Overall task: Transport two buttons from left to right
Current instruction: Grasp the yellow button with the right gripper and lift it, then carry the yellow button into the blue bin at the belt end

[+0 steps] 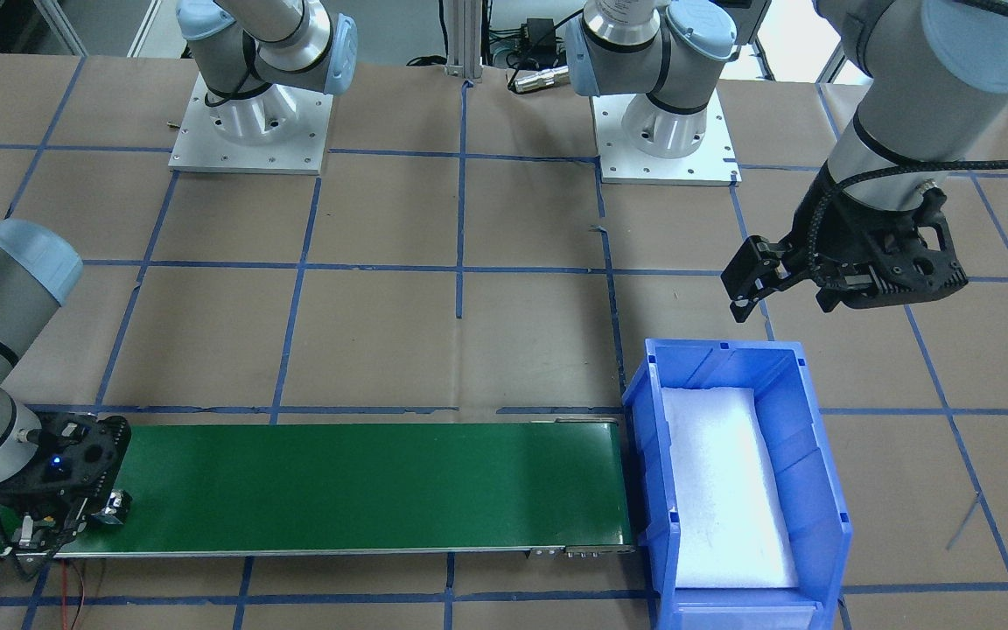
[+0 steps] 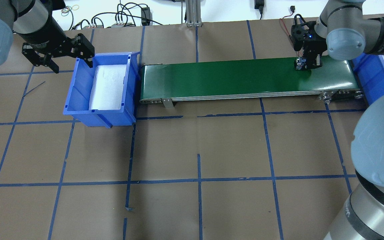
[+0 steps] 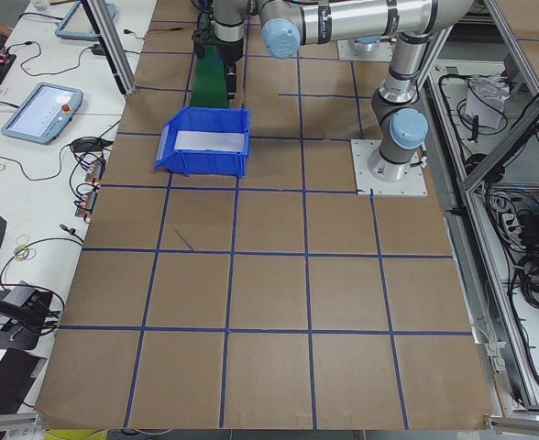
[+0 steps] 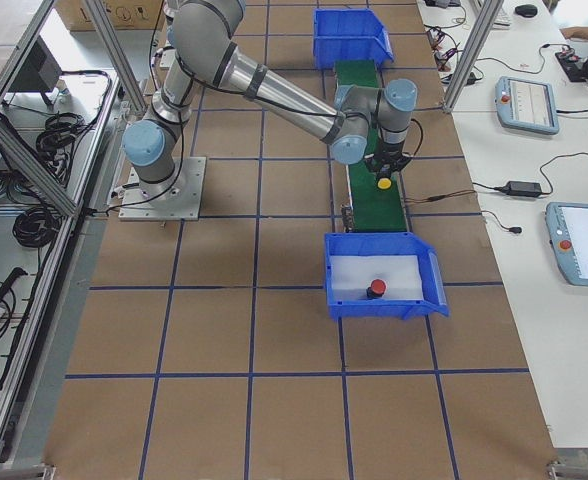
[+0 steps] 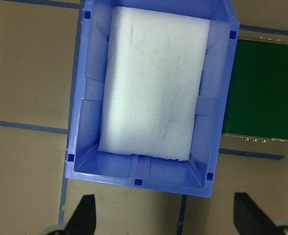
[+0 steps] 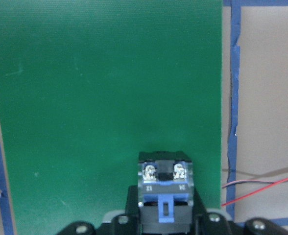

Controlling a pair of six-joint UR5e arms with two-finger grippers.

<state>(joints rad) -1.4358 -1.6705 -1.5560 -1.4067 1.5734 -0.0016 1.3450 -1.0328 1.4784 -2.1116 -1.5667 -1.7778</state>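
Clamped between the fingers of our right gripper (image 6: 164,213) sits the yellow button (image 6: 164,188), low at the end of the green belt (image 6: 105,88). The red button (image 4: 376,288) lies in the near bin (image 4: 331,275). Next, we judge, comes lifting it off the belt and carrying it to the near bin. Farther off, our left gripper (image 5: 164,218) hangs spread above the foam-lined bin (image 5: 87,88).

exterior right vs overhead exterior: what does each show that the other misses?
Only exterior right: the red button lying in the near blue bin, and the cap of the yellow button. Only overhead: the left gripper, open, beside the empty foam-lined bin. Both: the green belt with the right gripper down on it.
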